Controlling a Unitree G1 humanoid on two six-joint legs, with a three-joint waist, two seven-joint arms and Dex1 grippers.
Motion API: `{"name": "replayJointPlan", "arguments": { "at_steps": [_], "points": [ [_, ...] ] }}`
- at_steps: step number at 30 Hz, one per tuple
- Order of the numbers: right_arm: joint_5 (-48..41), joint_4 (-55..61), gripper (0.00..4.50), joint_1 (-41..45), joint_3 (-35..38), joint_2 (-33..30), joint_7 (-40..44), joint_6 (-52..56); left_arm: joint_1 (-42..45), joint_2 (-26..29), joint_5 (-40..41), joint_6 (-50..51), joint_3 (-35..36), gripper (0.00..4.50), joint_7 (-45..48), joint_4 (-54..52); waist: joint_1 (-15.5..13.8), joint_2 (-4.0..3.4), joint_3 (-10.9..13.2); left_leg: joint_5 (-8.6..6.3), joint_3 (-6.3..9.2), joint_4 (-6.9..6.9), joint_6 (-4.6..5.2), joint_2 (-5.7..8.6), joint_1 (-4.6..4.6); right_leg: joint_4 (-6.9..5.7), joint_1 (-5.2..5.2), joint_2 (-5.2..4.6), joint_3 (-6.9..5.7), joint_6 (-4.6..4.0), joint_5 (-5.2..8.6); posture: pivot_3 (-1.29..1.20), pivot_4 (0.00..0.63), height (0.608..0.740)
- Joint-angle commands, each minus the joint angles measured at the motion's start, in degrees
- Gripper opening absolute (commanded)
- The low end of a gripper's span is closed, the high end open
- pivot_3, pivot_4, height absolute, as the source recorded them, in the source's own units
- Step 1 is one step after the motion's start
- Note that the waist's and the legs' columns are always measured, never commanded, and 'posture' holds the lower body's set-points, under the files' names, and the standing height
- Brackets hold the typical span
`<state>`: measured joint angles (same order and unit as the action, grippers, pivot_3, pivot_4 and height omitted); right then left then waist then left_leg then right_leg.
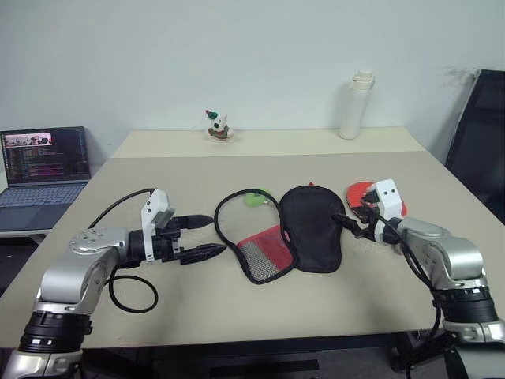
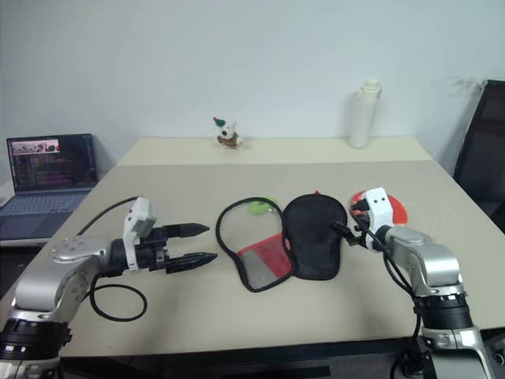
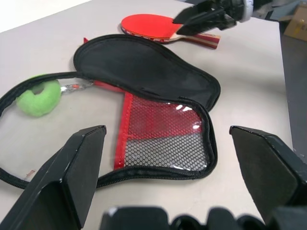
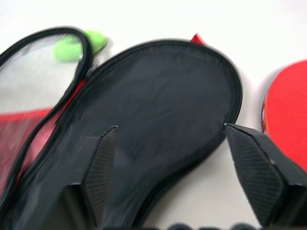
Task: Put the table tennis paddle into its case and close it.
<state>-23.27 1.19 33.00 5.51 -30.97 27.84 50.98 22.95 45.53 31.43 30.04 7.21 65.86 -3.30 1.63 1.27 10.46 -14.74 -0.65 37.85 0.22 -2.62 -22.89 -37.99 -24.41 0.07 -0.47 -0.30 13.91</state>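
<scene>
Now, I see both jaws spread, empty | case (image 1: 308, 225) lies unzipped between left gripper (image 1: 207, 235) and right gripper (image 1: 345, 223) | table tennis paddle (image 3: 153, 27) just behind right gripper.

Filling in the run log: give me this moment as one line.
case: unzipped, flat on table | table tennis paddle: on table beside case, not inside | left gripper: open, empty | right gripper: open, over case edge
</scene>
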Motion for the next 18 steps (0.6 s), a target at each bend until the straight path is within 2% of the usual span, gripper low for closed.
{"name": "replayJointPlan", "arguments": {
  "at_steps": [1,6,10,18],
  "points": [
    [0.02,1.31,4.44,0.29,4.39,-2.41,-0.59,-0.84,0.02,0.12,1.87,0.56,1.62,4.50,-0.61,-4.03,0.00,0.01,0.01,0.00,-0.02,0.00,0.00,0.01,0.00,0.01,0.00,0.00,0.02,0.00,0.00,0.00,0.150,0.740],
    [1.56,-4.14,4.44,0.79,8.29,-5.78,-2.51,-1.88,0.55,0.10,2.53,1.06,1.23,4.50,-0.66,-4.85,-0.04,0.01,0.01,0.00,-0.04,-0.01,0.00,0.04,-0.01,0.02,0.00,0.00,0.02,0.00,0.00,0.00,0.150,0.740],
    [6.20,-16.21,4.44,1.26,8.40,-8.32,-4.20,-7.14,2.62,-0.46,1.77,0.40,-0.36,4.50,-0.12,-3.03,0.00,0.02,0.01,0.00,-0.07,0.00,0.00,0.08,0.05,0.02,0.03,0.01,0.03,0.00,0.00,0.00,0.150,0.740],
    [8.12,-33.04,4.44,7.49,6.93,-5.92,-3.29,-13.76,5.40,-1.46,1.01,-0.32,-2.41,4.50,0.68,-0.87,0.34,0.00,0.03,0.00,-0.21,-0.01,0.00,0.05,0.10,-0.01,0.02,0.09,0.20,0.00,0.00,0.00,0.150,0.740]
  ]
}}
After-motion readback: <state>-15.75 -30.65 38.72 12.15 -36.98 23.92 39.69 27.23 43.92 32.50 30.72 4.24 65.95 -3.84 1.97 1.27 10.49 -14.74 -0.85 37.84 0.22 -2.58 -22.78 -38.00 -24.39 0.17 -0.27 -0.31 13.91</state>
